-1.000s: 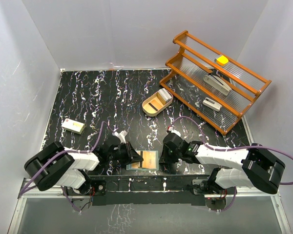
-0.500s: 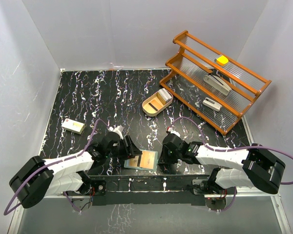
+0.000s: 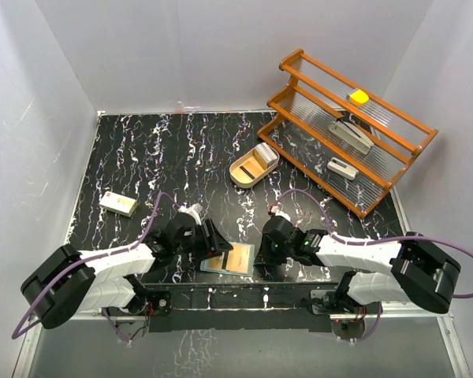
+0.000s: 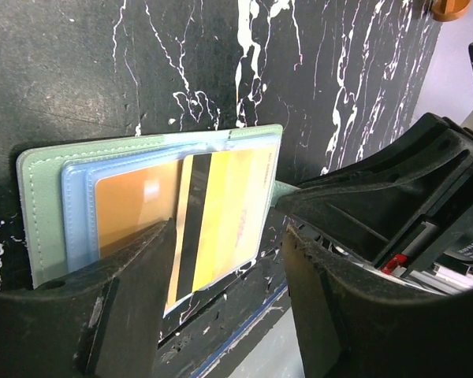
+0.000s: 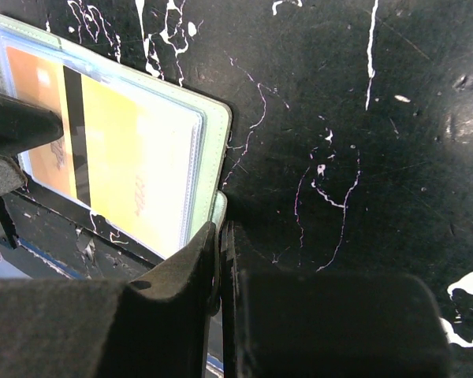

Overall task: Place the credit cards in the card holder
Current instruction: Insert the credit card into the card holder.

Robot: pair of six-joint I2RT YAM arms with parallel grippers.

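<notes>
2 credit cards (image 4: 221, 213) half-hidden in holder (image 4: 41, 206).

Overhead, two wrist close-ups on card holder (image 4: 47, 213)

The card holder (image 3: 229, 259) is hemmed in: the left pincer (image 3: 217, 246) sits over its left side with jaws spread, the right pincer (image 3: 260, 250) is pinched onto its right edge, and the desk (image 3: 181, 157) ends just on its near side. Beyond the holder there's open black surface up to the wooden tray (image 3: 253, 164). Far right of it the orange rack (image 3: 343, 130) walls things off, and a small box (image 3: 117, 203) lies well off to its left.
</notes>
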